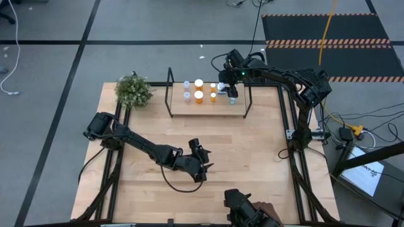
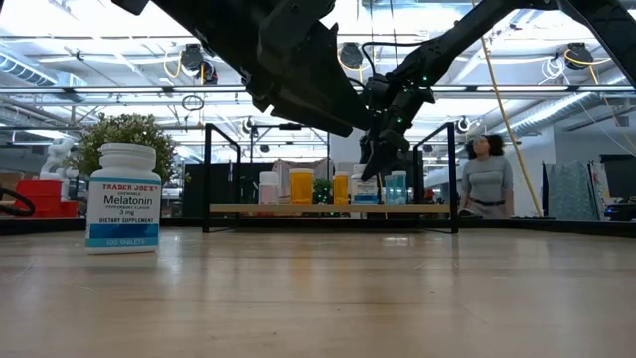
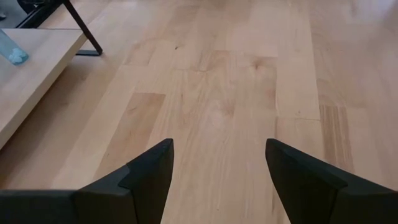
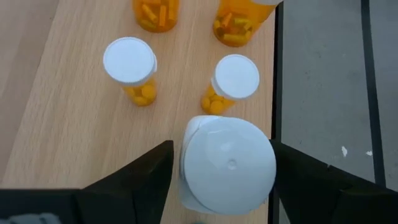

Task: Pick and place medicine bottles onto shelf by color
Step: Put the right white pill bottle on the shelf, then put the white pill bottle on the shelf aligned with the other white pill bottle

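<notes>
The shelf [image 1: 208, 108] stands at the table's far middle, with orange bottles [image 1: 199, 96] and pale bottles [image 1: 187, 94] upright on its board. My right gripper [image 1: 232, 96] hovers over the shelf's right end. In the right wrist view its fingers [image 4: 149, 177] flank a pale bottle with a wide white cap [image 4: 227, 165], which stands on the board [image 4: 62, 124] beside two small orange bottles [image 4: 129, 62]. My left gripper [image 1: 205, 165] waits open above the bare table middle [image 3: 217, 168], holding nothing. My right gripper comes at the pale bottle's white cap [image 4: 261, 168] from above, slanting down, one finger on each side. A strip of board shows between one finger and the bottle. The other finger meets the cap's edge in the picture; I cannot tell whether it touches. The bottle stands upright on the shelf.
Black frame uprights [image 1: 169, 85] [image 1: 247, 101] close the shelf's ends. A potted plant [image 1: 134, 90] sits at the far left corner. A white Melatonin bottle [image 2: 123, 197] stands on the table near the low camera. A person [image 2: 485, 174] stands in the room behind.
</notes>
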Controlling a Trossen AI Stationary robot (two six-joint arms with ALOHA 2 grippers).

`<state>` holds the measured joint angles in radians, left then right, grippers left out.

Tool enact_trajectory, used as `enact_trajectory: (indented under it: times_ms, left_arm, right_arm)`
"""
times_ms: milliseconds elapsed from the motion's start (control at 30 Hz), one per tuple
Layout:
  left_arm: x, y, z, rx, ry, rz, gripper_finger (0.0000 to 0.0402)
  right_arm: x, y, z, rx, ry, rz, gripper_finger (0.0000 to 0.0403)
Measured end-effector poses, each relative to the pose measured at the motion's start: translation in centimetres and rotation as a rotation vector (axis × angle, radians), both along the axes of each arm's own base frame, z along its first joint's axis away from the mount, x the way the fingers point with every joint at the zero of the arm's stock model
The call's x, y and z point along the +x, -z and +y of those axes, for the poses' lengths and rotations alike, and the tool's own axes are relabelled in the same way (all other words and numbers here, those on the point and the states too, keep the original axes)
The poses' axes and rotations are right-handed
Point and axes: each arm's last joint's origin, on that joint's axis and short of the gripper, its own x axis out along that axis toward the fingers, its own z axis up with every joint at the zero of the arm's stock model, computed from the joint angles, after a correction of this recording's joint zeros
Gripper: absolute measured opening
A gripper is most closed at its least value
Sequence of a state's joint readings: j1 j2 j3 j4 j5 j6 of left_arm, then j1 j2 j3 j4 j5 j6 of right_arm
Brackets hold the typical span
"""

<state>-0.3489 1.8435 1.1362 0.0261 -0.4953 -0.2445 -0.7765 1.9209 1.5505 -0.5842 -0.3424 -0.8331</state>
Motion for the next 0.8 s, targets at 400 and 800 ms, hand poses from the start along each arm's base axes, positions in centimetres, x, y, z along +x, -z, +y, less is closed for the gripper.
enact_trajectory:
  times_ms: [400, 800]
  left_arm:
    - [0.0, 0.0, 0.0, 0.001, 0.001, 0.001, 0.0253]
    - [0.0, 0.0, 0.0, 0.001, 0.001, 0.001, 0.0253]
  right_arm:
    - [-0.2, -2.7, 1.2, -0.032, 0.007, -0.059, 0.0254]
    - [-1.5, -10.8, 6.3, -0.214, 0.084, -0.156, 0.0254]
